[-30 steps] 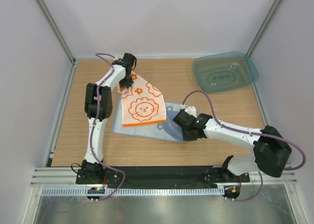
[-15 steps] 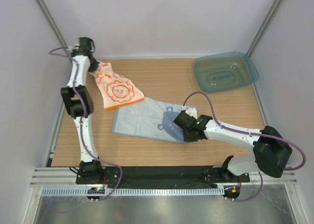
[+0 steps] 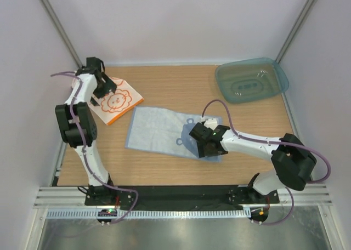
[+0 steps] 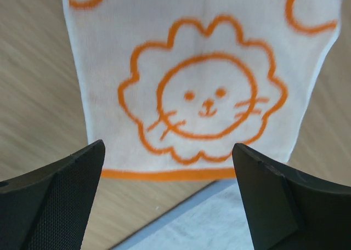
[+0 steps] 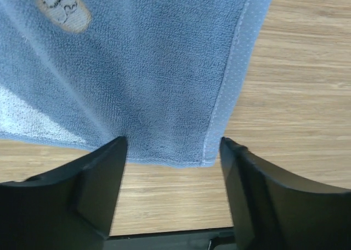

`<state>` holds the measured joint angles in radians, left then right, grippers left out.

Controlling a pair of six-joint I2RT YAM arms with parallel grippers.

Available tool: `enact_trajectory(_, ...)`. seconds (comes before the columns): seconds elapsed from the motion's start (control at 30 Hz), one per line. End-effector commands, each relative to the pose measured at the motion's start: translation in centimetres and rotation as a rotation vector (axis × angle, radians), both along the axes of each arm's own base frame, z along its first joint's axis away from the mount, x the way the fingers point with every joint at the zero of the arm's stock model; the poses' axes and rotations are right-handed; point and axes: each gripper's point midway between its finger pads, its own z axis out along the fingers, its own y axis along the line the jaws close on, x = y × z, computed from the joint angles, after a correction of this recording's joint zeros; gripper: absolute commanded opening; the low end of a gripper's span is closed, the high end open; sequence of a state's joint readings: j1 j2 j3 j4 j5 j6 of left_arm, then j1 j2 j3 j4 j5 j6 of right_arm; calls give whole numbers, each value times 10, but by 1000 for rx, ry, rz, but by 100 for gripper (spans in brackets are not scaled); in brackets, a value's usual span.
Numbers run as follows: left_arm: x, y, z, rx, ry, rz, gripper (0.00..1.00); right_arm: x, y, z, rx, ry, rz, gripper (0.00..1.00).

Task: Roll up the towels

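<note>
- Orange-edged white towel [image 3: 116, 101] with a lion print lies flat and unrolled at the far left of the wooden tabletop [image 3: 181, 91].
- Left end effector [image 3: 101, 85] hovers over that towel's far-left part. In the left wrist view its fingers [image 4: 60, 195] stand wide apart with the lion face showing between them, and they grip nothing.
- Light blue towel [image 3: 159, 130] is spread flat near the middle of the tabletop, also unrolled, with a darker blue bear print on it.
- Its far-left corner sits just beside the white towel's orange hem; whether the two touch cannot be told.
- Right end effector [image 3: 204, 146] sits low over the blue towel's near-right corner. The right wrist view shows the jaws parted on either side of the stitched hem [image 5: 230, 91], with the cloth lying loose between them rather than pinched.
- Translucent teal tray [image 3: 263, 88] rests in the far right corner, well apart from both towels.
</note>
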<state>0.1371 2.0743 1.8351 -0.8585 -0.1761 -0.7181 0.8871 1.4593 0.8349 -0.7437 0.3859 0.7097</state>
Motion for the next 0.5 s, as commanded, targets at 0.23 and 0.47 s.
enact_trajectory(0.23, -65, -77, 18, 42, -50, -167, 100, 35, 18, 70, 114, -167, 0, 88)
enact_trajectory(0.47, -56, -91, -33, -8, 60, -195, 98, 84, 13, 86, 267, -133, -91, 89)
